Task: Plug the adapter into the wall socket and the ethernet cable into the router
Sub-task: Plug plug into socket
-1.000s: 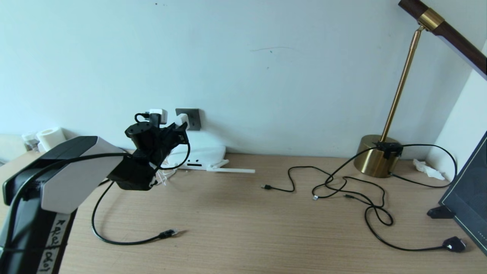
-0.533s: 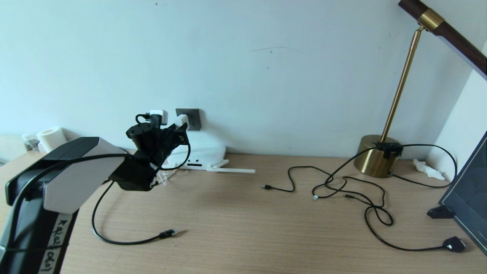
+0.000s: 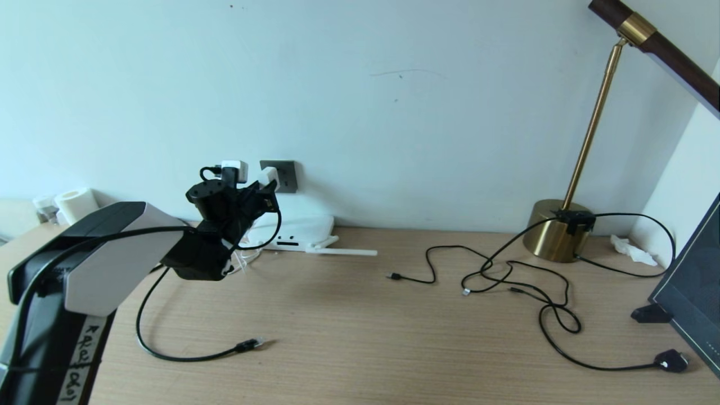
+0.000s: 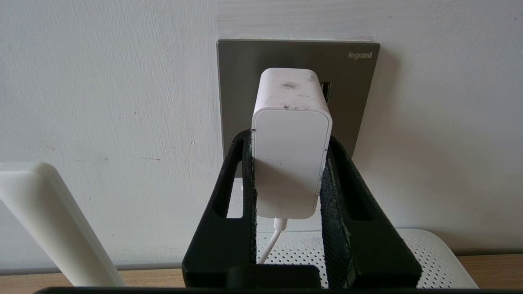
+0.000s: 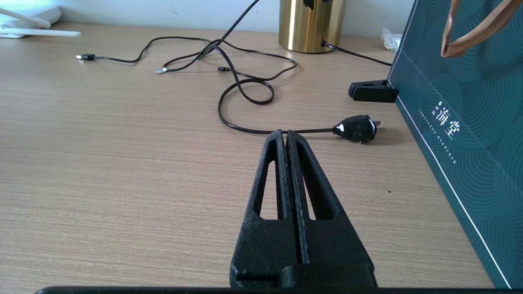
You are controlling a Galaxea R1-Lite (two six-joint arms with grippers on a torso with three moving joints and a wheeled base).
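Note:
My left gripper (image 4: pixel 289 139) is shut on the white adapter (image 4: pixel 291 143), one black finger (image 4: pixel 245 171) on each side of it. The adapter's front end is against the dark grey wall socket (image 4: pixel 355 81), and its thin white cord hangs below. In the head view the gripper (image 3: pixel 264 188) holds the adapter (image 3: pixel 269 175) at the socket (image 3: pixel 286 175), above the white router (image 3: pixel 304 230). The ethernet cable (image 3: pixel 169 354) lies on the desk, its clip connector (image 3: pixel 250 343) free. My right gripper (image 5: pixel 284 132) is shut and empty, low over the desk.
One router antenna (image 3: pixel 343 252) lies flat on the desk; another (image 4: pixel 49 212) stands beside the gripper. Thin black cords (image 3: pixel 506 275) sprawl at right, ending in a black plug (image 3: pixel 672 360). A brass lamp (image 3: pixel 557 230) and a dark green bag (image 3: pixel 692 292) stand at far right.

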